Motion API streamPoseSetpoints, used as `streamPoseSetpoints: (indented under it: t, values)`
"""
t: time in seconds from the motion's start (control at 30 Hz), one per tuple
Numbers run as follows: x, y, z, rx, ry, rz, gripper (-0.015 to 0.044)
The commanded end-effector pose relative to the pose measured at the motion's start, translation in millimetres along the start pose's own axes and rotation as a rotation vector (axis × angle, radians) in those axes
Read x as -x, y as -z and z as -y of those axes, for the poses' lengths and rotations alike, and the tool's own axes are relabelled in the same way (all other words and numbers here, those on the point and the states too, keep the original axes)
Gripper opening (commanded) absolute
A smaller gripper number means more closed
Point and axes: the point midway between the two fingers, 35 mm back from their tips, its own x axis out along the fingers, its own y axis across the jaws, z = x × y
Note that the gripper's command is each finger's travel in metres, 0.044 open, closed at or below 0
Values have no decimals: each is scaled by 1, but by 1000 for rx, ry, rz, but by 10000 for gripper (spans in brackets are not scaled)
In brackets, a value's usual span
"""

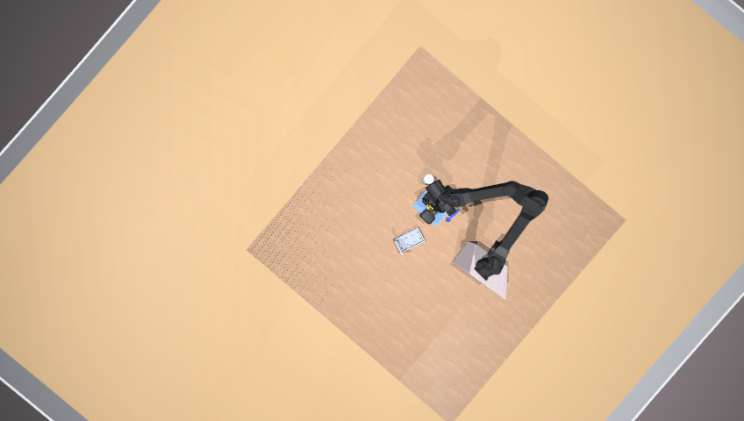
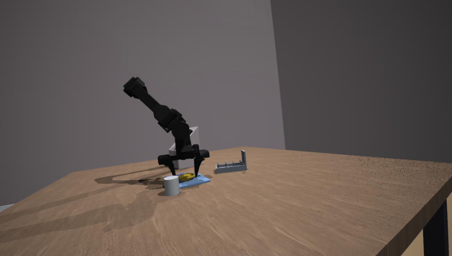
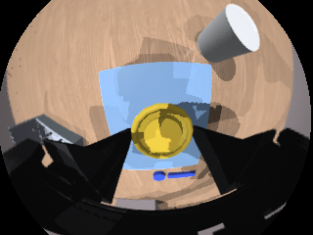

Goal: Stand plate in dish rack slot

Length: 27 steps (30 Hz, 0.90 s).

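The yellow plate (image 1: 430,207) (image 2: 186,177) (image 3: 161,132) lies flat on a light blue board (image 1: 419,204) (image 2: 201,181) (image 3: 152,80). My gripper (image 2: 185,176) (image 3: 162,130) points down over it and is open, one fingertip on each side of the plate. In the wrist view both tips are right at the rim; whether they touch it I cannot tell. In the top view the arm hides the fingertips and part of the plate. The grey dish rack (image 1: 410,240) (image 2: 231,169) stands apart from the board, with short rails and a tall end wall; part of it shows at the wrist view's left edge.
A white-grey cup (image 1: 428,179) (image 2: 171,186) (image 3: 222,38) stands close to a corner of the board. A thin blue bar (image 1: 454,213) (image 3: 181,174) and a small blue piece (image 1: 447,219) (image 3: 158,176) lie along another edge. The arm rises from a pale wedge-shaped base (image 1: 498,288) (image 2: 195,139).
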Motion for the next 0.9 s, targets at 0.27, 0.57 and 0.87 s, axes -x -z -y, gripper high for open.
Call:
streamPoseSetpoints:
  t: [0.27,0.57,0.87]
  values:
    - [0,0,-1,3,-3,1,277]
    - [39,-10,-6,2,-19,1,41]
    - [88,-15,-11,1,-27,-1,0]
